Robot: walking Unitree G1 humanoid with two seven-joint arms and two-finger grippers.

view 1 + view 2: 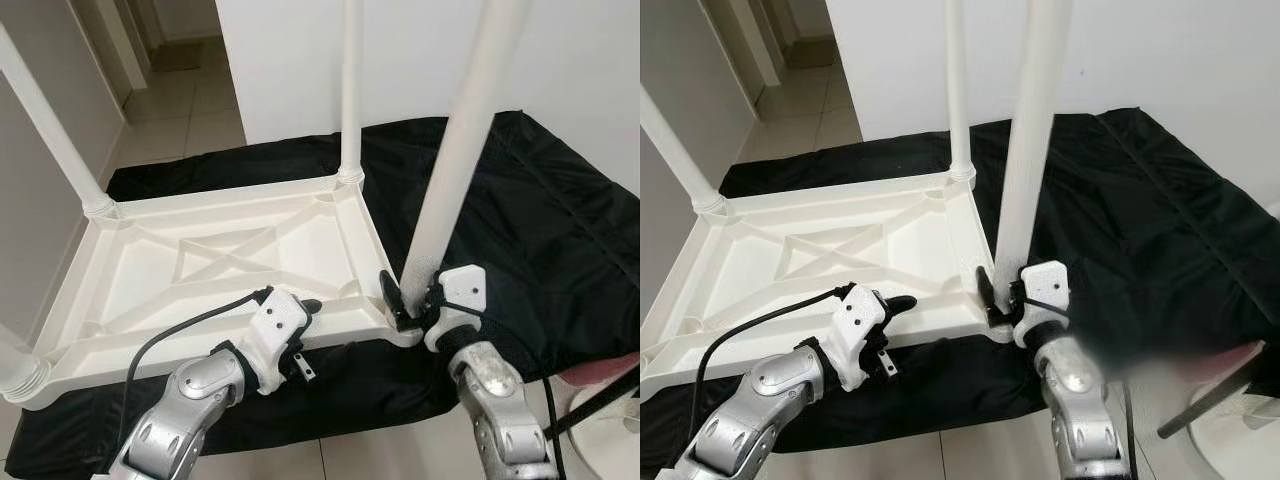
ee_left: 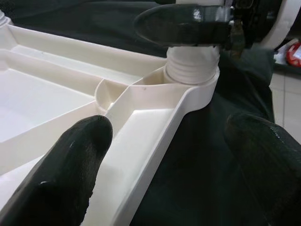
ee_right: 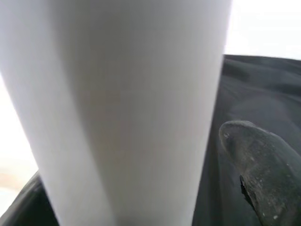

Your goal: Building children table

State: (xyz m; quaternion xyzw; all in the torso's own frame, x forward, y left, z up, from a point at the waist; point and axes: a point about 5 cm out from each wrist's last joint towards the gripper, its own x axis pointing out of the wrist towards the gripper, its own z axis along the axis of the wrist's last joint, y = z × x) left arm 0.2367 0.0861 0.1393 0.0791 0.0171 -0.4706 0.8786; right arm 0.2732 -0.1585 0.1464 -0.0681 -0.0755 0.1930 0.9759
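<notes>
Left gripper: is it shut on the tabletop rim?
No, the left gripper is open, its fingers on either side of the white tabletop's rim without pressing it.

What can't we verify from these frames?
- Table leg tops: cut off by the upper edge in both eye views.
- Near-right leg just above its ribbed base: hidden by a finger of the right claw in the left wrist view.
- Right claw's contact: the right wrist view is blurred by the close leg.
- Tabletop face: turned down onto the black cloth.

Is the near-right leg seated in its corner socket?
In the socket: the leg stands upright, its ribbed base inside the corner socket.
</notes>
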